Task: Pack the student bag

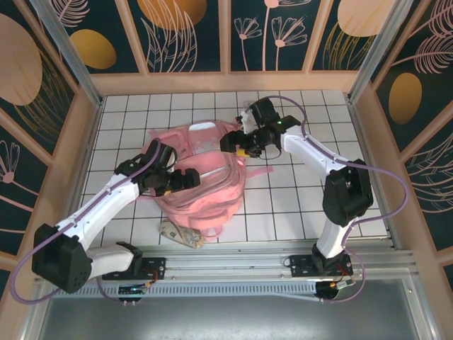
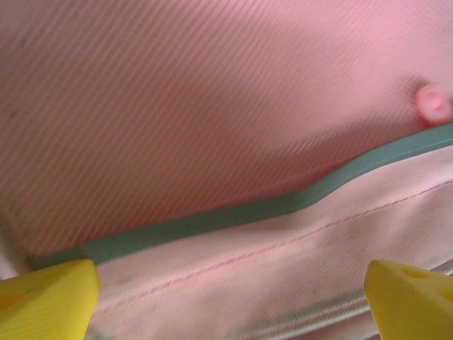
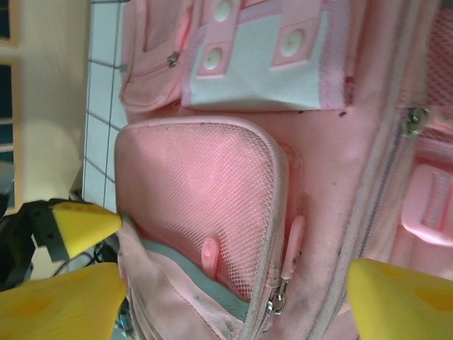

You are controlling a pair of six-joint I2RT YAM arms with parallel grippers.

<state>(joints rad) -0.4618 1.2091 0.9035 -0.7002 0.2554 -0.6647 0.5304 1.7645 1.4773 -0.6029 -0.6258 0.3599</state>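
**Both tools released over the pink bag's pocket**

Top view: the student bag (image 1: 205,195) lies flat mid-way across the tiled worktop (image 1: 304,205). The left tool (image 1: 185,178) is over its near half and the right tool (image 1: 237,146) at its far-right edge. A small patterned pouch (image 1: 180,232) lies just beside the bag's near end.

Left wrist view: the left tool (image 2: 230,297) stands released, its yellow tips wide apart with nothing gripped. Pink fabric and a grey-green trim (image 2: 233,212) sit close beneath.

Right wrist view: the right tool (image 3: 233,304) is likewise spread and holds nothing, above the mesh pocket (image 3: 205,191) and its zip pull (image 3: 277,301).

The step appears to be opening a pocket. It would go best with 1 tool pinning the fabric near the trim while the other takes the pull squarely. The pull should be drawn along the zip line, not lifted, so the bag does not slide.
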